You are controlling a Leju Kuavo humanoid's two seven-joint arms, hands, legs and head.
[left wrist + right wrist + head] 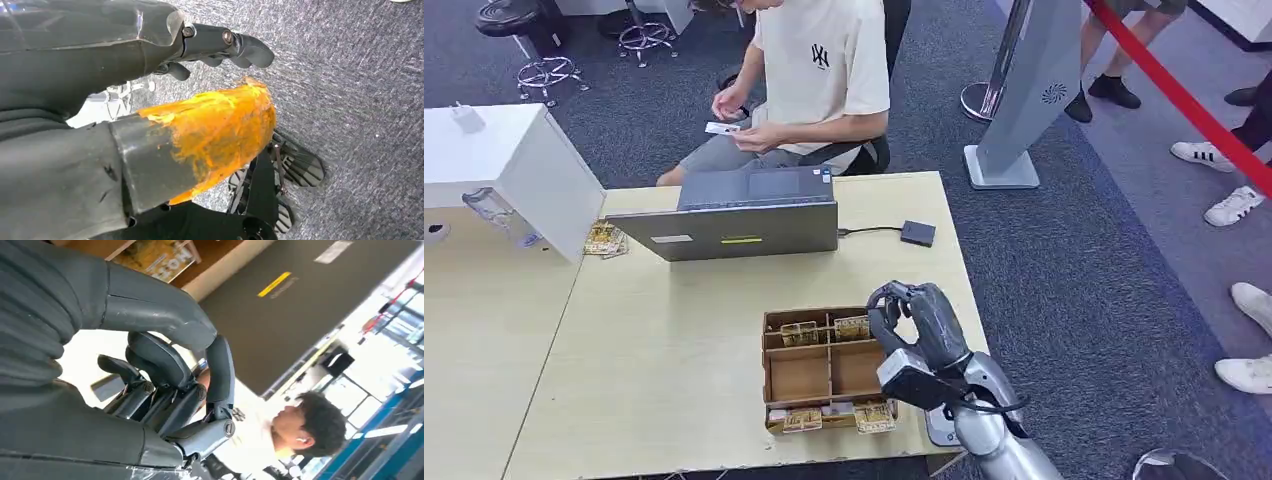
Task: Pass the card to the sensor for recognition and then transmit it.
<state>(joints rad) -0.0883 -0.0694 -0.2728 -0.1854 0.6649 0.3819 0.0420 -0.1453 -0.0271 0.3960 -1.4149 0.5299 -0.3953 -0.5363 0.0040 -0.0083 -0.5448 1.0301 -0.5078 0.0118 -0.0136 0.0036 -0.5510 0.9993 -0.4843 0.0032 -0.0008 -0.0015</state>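
Now card (722,127) in person's hands, far beyond right hand (919,318).

Pale wooden table (674,340), laptop (744,225), card tray (809,372), small black sensor (918,233), loose cards (605,240)

Head view: even, bright overhead light, soft shadows on worktop (674,340), sharp. Right wrist view: windows behind blown out, background soft, right hand (165,385) dark against glare. Left wrist view: close parts blurred, carpet (360,75) grainy.
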